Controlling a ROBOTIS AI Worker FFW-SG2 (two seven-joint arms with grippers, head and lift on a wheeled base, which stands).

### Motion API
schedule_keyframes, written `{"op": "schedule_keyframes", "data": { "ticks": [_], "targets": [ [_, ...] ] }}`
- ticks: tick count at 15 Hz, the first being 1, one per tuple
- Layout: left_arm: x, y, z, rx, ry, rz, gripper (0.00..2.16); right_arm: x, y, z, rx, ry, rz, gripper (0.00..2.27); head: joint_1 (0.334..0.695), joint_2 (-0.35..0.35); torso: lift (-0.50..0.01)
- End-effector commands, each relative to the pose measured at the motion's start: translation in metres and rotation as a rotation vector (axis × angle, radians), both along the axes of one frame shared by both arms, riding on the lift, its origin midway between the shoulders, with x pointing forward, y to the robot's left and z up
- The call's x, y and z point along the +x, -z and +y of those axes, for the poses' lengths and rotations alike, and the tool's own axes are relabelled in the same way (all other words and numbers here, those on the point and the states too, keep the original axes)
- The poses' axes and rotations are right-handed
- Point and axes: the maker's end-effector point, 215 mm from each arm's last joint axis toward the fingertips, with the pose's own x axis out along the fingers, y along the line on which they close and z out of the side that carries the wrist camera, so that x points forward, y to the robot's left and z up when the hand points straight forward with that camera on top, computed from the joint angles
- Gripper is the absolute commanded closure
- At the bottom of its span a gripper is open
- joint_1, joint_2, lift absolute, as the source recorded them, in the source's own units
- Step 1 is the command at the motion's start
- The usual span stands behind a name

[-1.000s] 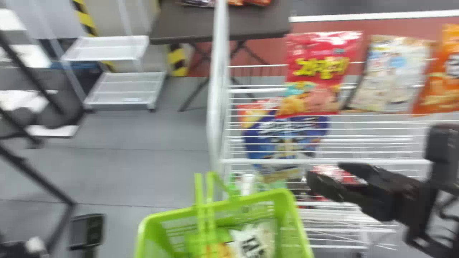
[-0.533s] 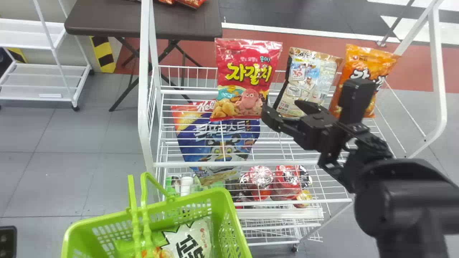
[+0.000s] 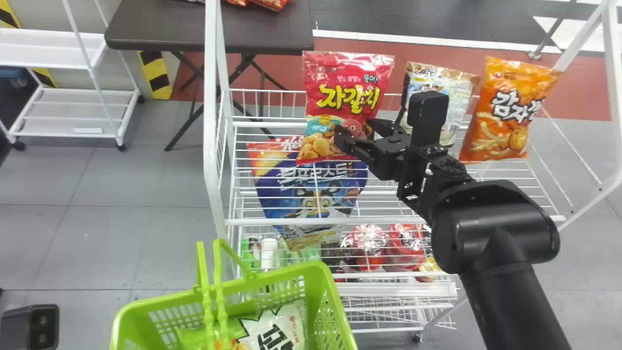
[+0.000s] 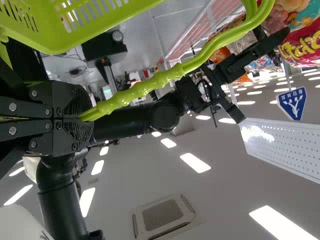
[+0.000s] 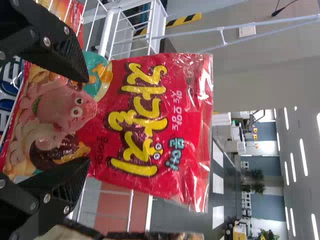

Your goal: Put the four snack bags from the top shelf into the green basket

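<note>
My right gripper (image 3: 357, 131) is at the lower part of the red snack bag (image 3: 347, 97) on the top shelf. In the right wrist view, the right gripper (image 5: 87, 120) stands open, its fingers at either side of the red bag's (image 5: 145, 120) lower part; contact cannot be told. To the right stand a beige bag (image 3: 454, 104), partly behind the gripper, and an orange bag (image 3: 508, 112). The green basket (image 3: 335, 301) holds a white bag (image 3: 277, 328). In the left wrist view my left gripper (image 4: 85, 116) is shut on the basket's green handle (image 4: 150, 85).
A blue cereal bag (image 3: 311, 194) lies below the red bag, behind the rack's front rail (image 3: 291, 221). Red packages (image 3: 369, 243) sit on a lower shelf. The rack's white post (image 3: 214, 121) rises at the left, with a dark table (image 3: 160, 24) behind.
The head view has swung right, then slightly back left. My right arm has moved left from beside the basket to the red bag.
</note>
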Motion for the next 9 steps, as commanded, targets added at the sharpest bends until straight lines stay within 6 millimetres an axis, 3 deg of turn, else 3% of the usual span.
{"op": "schedule_keyframes", "data": {
  "ticks": [1,3,6,9],
  "targets": [
    [-0.002,-0.001,0.001,-0.01,0.002,0.002,2.15,0.002,0.004,0.009,-0.021,-0.01,0.003,1.15,0.695,-0.057,-0.006],
    [-0.002,0.0,0.001,-0.011,0.001,0.006,2.15,0.002,0.008,0.006,-0.043,0.021,0.005,2.21,0.695,-0.043,-0.006],
    [-0.004,0.002,0.002,-0.014,-0.001,0.014,2.15,-0.004,0.011,0.001,-0.057,0.032,0.002,2.25,0.695,-0.047,-0.006],
    [-0.006,0.003,0.004,-0.013,-0.008,0.015,2.15,-0.014,-0.016,-0.002,-0.033,0.043,-0.055,2.25,0.695,-0.049,-0.006]
  ]
}}
